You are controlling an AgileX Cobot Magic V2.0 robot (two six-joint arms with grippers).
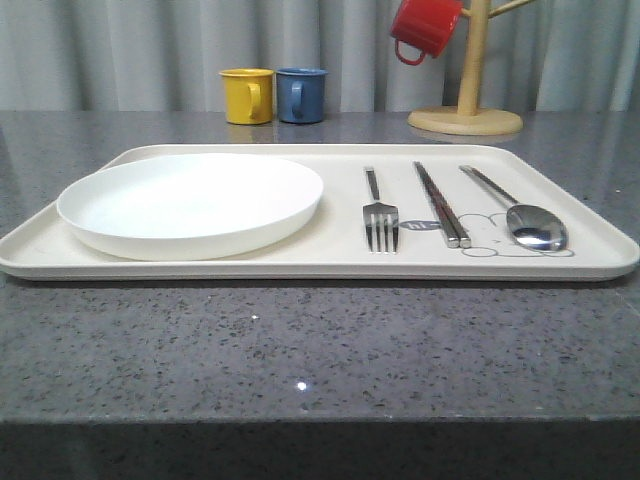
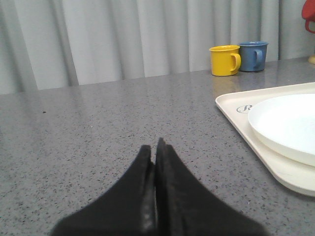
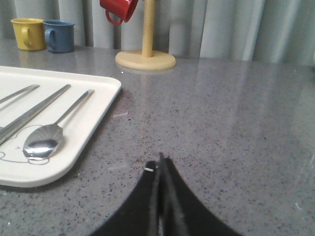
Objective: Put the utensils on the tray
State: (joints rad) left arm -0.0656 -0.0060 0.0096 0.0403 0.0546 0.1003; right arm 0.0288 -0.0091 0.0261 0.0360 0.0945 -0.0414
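The cream-white tray [image 1: 560, 262] lies across the grey table. On its right half rest a silver fork [image 1: 380, 220], a pair of chopsticks [image 1: 441, 204] and a spoon [image 1: 530, 222], side by side. The spoon [image 3: 45, 140] and chopsticks [image 3: 34, 112] also lie on the tray [image 3: 98, 110] in the right wrist view. My right gripper [image 3: 160, 164] is shut with nothing in it, over bare table to the right of the tray. My left gripper [image 2: 153, 150] is shut and empty, over bare table to the left of the tray [image 2: 231, 107].
A round white plate [image 1: 190, 203] sits on the tray's left half. A yellow mug [image 1: 246, 96] and a blue mug [image 1: 300, 95] stand at the back. A wooden mug tree [image 1: 466, 110] holds a red mug [image 1: 424, 27] at the back right.
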